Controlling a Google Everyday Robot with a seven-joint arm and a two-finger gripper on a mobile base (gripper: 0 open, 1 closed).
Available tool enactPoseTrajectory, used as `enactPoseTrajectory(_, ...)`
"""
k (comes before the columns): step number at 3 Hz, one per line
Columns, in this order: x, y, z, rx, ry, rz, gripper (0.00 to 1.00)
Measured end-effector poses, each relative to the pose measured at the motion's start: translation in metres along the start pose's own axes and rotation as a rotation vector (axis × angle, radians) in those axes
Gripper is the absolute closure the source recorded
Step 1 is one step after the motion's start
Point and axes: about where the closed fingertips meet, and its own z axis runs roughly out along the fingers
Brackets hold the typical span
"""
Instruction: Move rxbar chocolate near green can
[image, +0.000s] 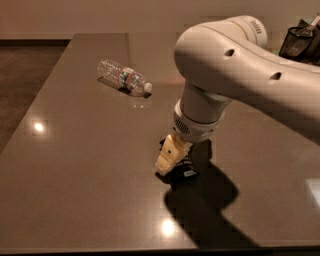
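The rxbar chocolate (185, 167) is a black wrapper lying flat on the brown table (75, 165), right of the middle. Only part of it shows, under and beside my gripper. My gripper (167, 160) has cream tips and is down at the bar's left end, touching or just above it. My big white arm (235, 70) reaches in from the upper right. The green can is hidden behind the arm.
A clear plastic bottle (124, 77) with a white cap lies on its side at the back left of the table. A black mesh holder (300, 42) stands at the far right. The table's left edge drops to a dark floor (25, 70).
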Motion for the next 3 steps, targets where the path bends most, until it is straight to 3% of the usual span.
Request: enactPoseTrajectory(3,-0.0022,0.0075,-0.0062,-0.01,0.019,-0.002,0.86)
